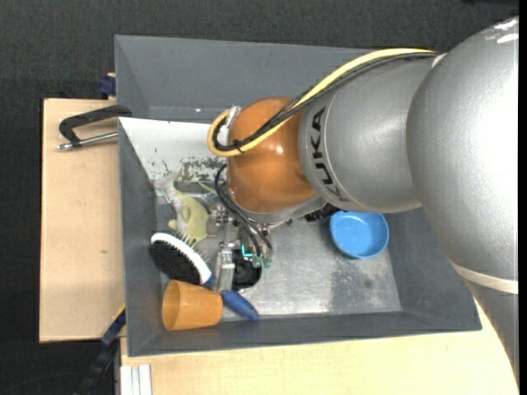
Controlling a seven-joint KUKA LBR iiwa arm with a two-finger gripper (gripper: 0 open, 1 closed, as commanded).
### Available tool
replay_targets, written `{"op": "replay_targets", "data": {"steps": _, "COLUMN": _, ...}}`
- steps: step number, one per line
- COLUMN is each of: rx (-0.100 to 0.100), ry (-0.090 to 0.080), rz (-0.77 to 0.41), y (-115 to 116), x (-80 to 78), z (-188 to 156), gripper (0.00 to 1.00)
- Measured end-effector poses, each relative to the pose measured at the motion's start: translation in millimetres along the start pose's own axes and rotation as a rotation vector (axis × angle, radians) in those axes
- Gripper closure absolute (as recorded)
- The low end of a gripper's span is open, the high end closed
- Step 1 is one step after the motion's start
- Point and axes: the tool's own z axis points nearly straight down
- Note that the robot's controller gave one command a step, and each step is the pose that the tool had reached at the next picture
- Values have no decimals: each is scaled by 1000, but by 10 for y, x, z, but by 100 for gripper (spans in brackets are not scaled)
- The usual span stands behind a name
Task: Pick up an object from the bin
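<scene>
We see the tool point(230, 257) down in the left of the bin point(346, 290), just beside the black brush point(175, 259), near the orange cup point(191, 305). Open or closed, we cannot tell. The blue bowl point(359, 233) lies apart.

You are looking at a grey metal bin point(346, 290), and its floor is looking dull and scratchy. The orange cup point(191, 305) and the blue bowl point(359, 233) are looking like smooth plastic. The black brush point(177, 259) is looking bristly. The arm's orange cover point(263, 163) is shining, smooth and glossy.
</scene>
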Motion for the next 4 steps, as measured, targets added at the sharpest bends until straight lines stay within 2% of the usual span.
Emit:
{"op": "replay_targets", "data": {"steps": 1, "rx": 3, "ry": -5, "rz": -119, "y": -694, "x": 116, "z": 372, "gripper": 0}}
{"op": "replay_targets", "data": {"steps": 2, "rx": 5, "ry": -16, "rz": -84, "y": -547, "x": 135, "z": 539, "gripper": 0}}
{"op": "replay_targets", "data": {"steps": 3, "rx": 3, "ry": -27, "rz": -81, "y": -550, "x": 102, "z": 494, "gripper": 100}}
{"op": "replay_targets", "data": {"steps": 4, "rx": -2, "ry": -22, "rz": -99, "y": -718, "x": 39, "z": -1027, "gripper": 100}}
